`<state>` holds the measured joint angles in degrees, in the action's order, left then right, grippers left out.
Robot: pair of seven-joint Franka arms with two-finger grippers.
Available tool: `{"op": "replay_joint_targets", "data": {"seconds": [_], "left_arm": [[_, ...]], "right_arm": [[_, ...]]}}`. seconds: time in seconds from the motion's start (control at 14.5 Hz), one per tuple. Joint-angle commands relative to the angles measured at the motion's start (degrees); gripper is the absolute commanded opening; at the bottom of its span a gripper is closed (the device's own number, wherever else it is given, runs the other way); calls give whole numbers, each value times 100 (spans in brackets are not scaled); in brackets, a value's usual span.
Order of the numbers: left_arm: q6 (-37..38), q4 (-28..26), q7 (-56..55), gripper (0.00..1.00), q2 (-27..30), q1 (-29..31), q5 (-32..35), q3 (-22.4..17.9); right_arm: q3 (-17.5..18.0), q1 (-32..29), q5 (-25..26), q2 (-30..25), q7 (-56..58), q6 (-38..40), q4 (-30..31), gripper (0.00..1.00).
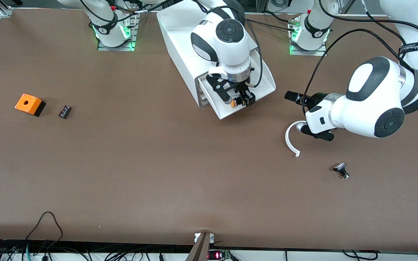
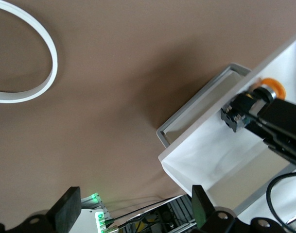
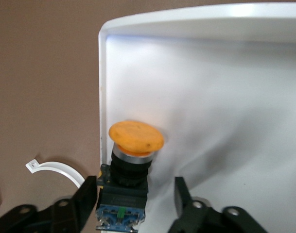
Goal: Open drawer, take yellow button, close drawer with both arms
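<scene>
Button straddled by the right tool in the open drawer

Front view: the right tool (image 1: 238, 101) is lowered into the pulled-out drawer (image 1: 263, 81) around the button (image 1: 233, 103); the left tool (image 1: 291, 96) waits beside the cabinet (image 1: 180, 40). Left wrist view: its fingers (image 2: 67, 208) are spread, empty. Right wrist view: fingers (image 3: 84, 199) flank the button's black body, still apart.

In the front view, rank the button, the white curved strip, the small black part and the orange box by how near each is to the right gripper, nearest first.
From the right gripper, over the open drawer:
1. Button, between its fingers in the drawer.
2. White curved strip, toward the left arm's end, under the left gripper.
3. Small black part, toward the right arm's end.
4. Orange box, beside that part, farthest.
</scene>
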<state>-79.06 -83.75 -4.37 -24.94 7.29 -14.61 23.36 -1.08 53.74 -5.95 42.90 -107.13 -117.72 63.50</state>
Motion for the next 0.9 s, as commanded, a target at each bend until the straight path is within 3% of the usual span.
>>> {"op": "replay_joint_targets", "data": {"seconds": [0.0, 0.41, 0.62, 0.83], "left_arm": [[-21, 183, -528, 100, -37, -17, 177, -15], [-4, 412, -1267, 100, -28, -52, 397, 29], [-13, 666, -1628, 100, -28, -165, 1194, 72], [-327, 685, -1953, 100, -37, -421, 1838, 64]], "right_arm": [[-59, 57, 103, 87, -115, 92, -233, 1], [-77, -144, 50, -88, -80, 679, -627, 0], [-16, -495, -2, -325, 418, 856, -725, 0], [-15, -882, -11, -405, 1796, 1277, -708, 0]]}}
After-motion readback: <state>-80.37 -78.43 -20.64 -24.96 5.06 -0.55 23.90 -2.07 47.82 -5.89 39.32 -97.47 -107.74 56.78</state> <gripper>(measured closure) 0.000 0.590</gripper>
